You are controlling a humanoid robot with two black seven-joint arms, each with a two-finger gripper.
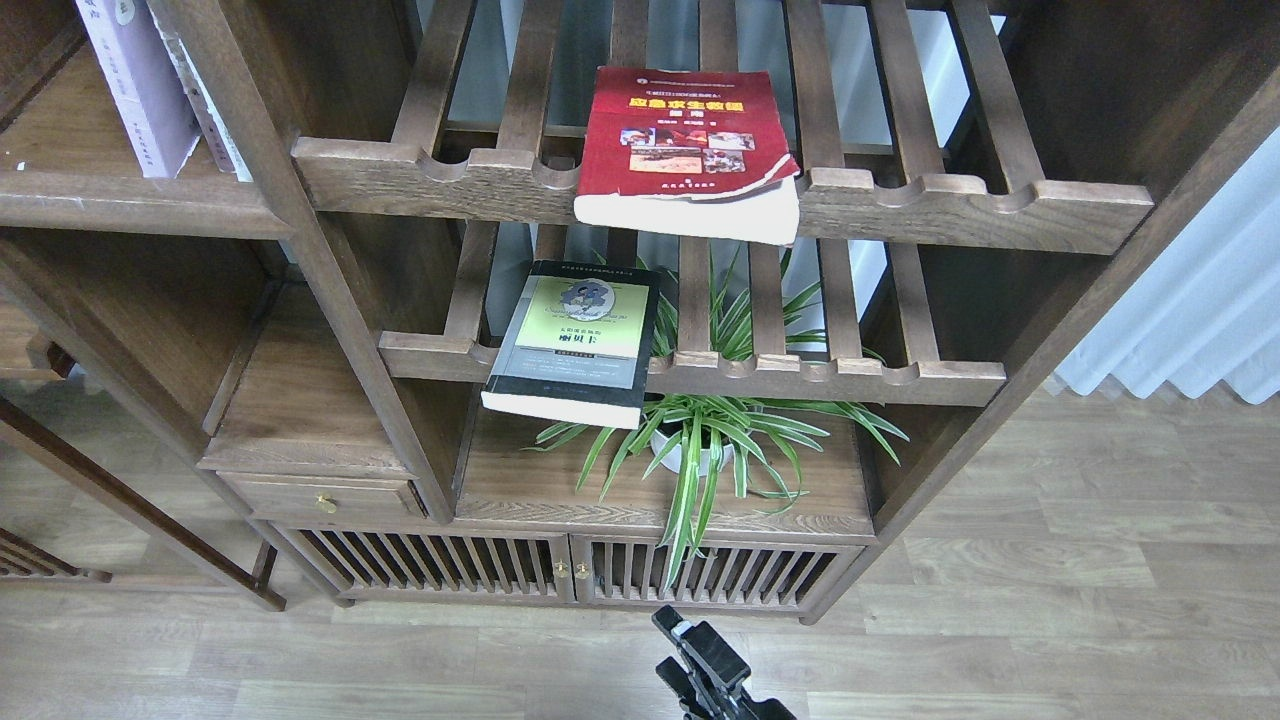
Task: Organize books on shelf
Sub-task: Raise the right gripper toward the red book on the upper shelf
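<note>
Pincer [700, 650] low; spider plant [705, 440] under black-grey book [575, 340].

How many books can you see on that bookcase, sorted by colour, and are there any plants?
Red books: 1, the red book lying on the upper slatted rack.
Black-grey books: 1, the black-grey book lying on the lower slatted rack.
Pale lavender-white books: 1, the lavender-white book standing on the plank shelf at upper left; a thin spine beside it may be another.
Potted plants: 1, the spider plant.
Total: 4.
</note>
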